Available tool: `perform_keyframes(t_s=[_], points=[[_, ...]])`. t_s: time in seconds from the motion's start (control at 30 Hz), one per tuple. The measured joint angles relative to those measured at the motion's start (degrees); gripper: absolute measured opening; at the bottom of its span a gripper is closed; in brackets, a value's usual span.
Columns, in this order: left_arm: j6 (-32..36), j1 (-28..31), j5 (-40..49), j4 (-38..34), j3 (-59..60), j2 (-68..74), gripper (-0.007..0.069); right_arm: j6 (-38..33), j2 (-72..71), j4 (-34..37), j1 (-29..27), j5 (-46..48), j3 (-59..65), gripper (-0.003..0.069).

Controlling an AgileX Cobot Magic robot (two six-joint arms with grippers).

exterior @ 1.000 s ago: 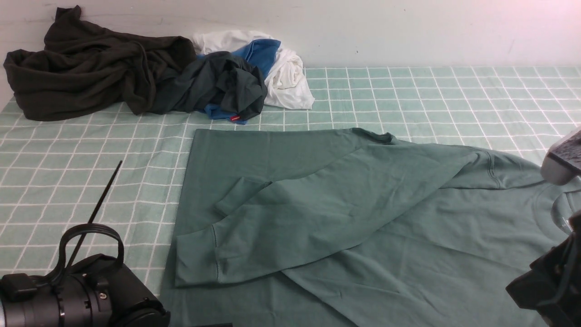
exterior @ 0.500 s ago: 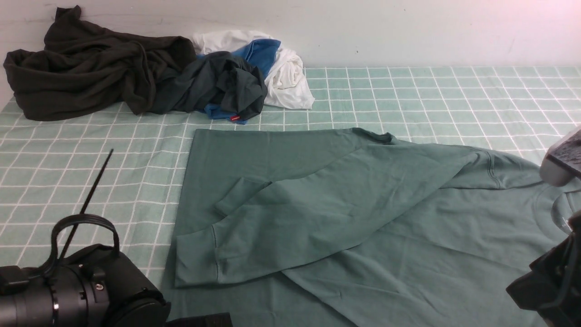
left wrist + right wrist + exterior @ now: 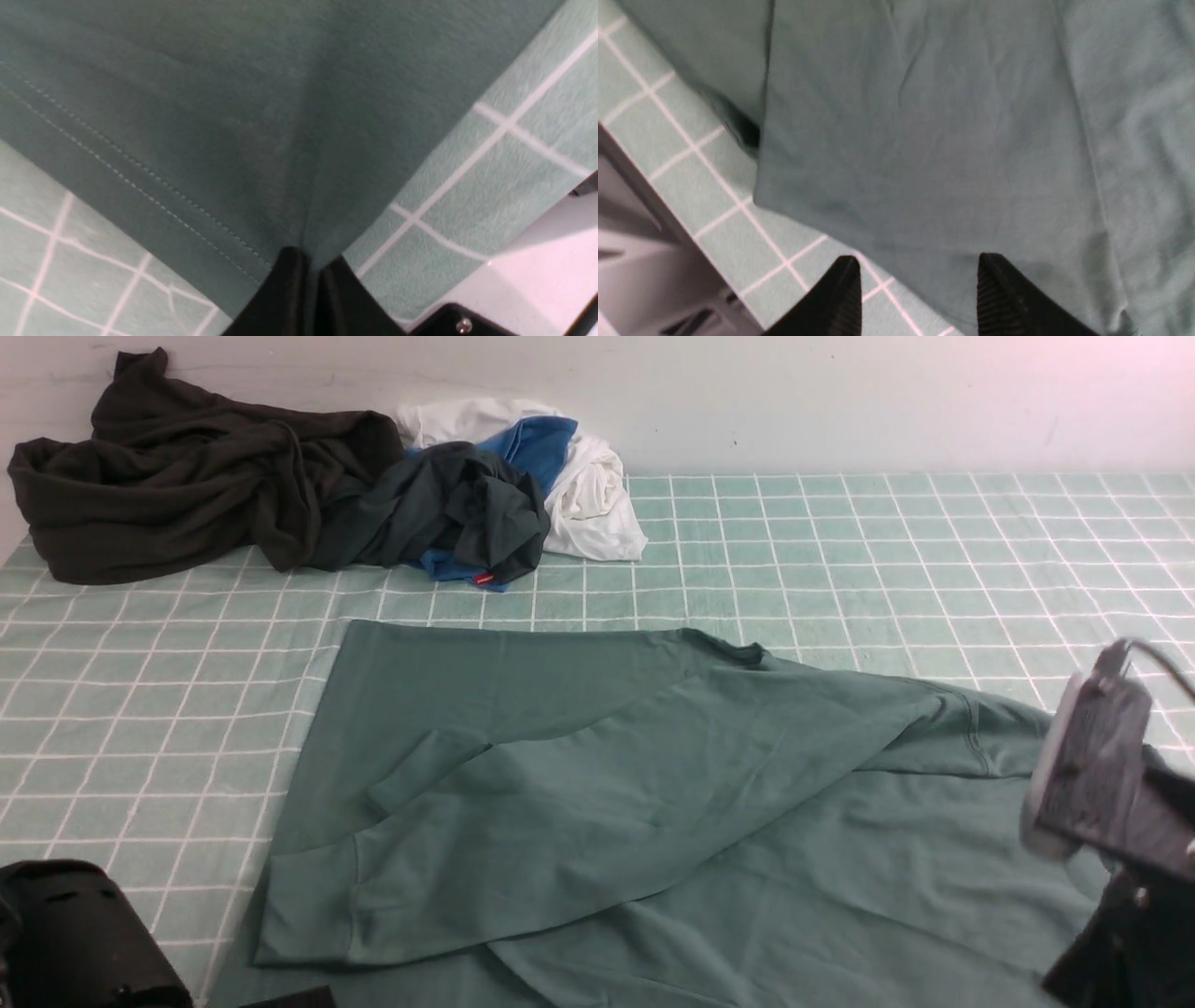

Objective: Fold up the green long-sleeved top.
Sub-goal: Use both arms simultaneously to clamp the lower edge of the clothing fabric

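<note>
The green long-sleeved top [image 3: 607,784] lies spread on the checked cloth, with one sleeve folded across its body towards the cuff at the near left. My left gripper [image 3: 312,266] is shut on the stitched hem corner of the top [image 3: 233,116]; in the front view only the arm's dark body [image 3: 75,943] shows at the bottom left. My right gripper [image 3: 920,280] is open and empty, with its jaws wide apart well above an edge of the top [image 3: 948,116]. The right arm [image 3: 1092,784] hangs over the top's right end.
A very dark olive-brown garment [image 3: 168,476], a blackish-green garment [image 3: 448,509] and white and blue clothes [image 3: 579,476] are piled at the back left against the wall. The checked cloth [image 3: 887,532] covers the table. The table's white edge [image 3: 537,280] is near the left gripper.
The top has slid to the left and towards the camera. The left arm has risen a little at the bottom left. The right arm has moved lower over the top's right end.
</note>
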Motion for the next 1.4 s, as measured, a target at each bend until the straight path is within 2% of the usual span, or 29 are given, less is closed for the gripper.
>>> perform_keyframes(t_s=[0.1, 0.23, 0.5, 0.7, 0.83, 0.93, 1.07, 1.1, 1.13, 1.2, 1.4], points=[[-0.4, 0.11, -1.41, -0.02, 1.35, 0.0, 0.0006, -7.5, 0.64, -1.42, 0.0, -4.92, 8.23, 0.0433], [-0.84, 0.11, -3.12, -0.02, 1.35, 0.0, 0.0006, -12.23, 0.64, -3.31, 0.0, -13.98, 15.87, 0.0482], [-0.95, 0.11, -5.71, -0.02, 1.39, 0.0, 0.0006, -20.78, 2.67, -8.21, 0.0, -26.0, 23.4, 0.0494], [-0.95, 0.11, -5.92, -0.02, 1.39, 0.0, 0.0006, -22.48, 7.34, -10.85, 0.0, -32.27, 23.48, 0.0483], [-0.95, 0.11, -5.92, -0.07, 1.39, 0.0, 0.0006, -24.13, 9.34, -11.16, 0.0, -32.41, 23.48, 0.0428], [-0.95, 0.11, -5.92, -0.07, 1.39, 0.0, 0.0006, -25.48, 9.35, -11.16, 0.0, -31.28, 23.48, 0.0361], [-0.95, 0.11, -5.92, -0.07, 1.39, 0.0, 0.0006, -25.98, 9.35, -11.16, 0.0, -30.29, 23.48, 0.0197], [-0.95, 0.11, -5.92, -0.07, 1.39, 0.0, 0.0006, -25.98, 9.35, -11.16, 0.0, -30.27, 23.48, 0.0189], [-0.96, 0.11, -5.92, -0.12, 1.39, 0.0, 0.0006, -26.04, 9.35, -11.16, 0.0, -30.22, 23.48, 0.0115], [-1.21, 0.17, -5.92, -0.12, 1.39, 0.0, 0.0006, -26.04, 9.35, -11.16, 0.0, -30.35, 23.43, 0.0037], [-1.48, 2.64, -3.67, 0.2, -2.03, 0.0, 0.0006, -25.41, 8.11, -11.87, 0.0, -26.39, 18.18, 0.0009]])
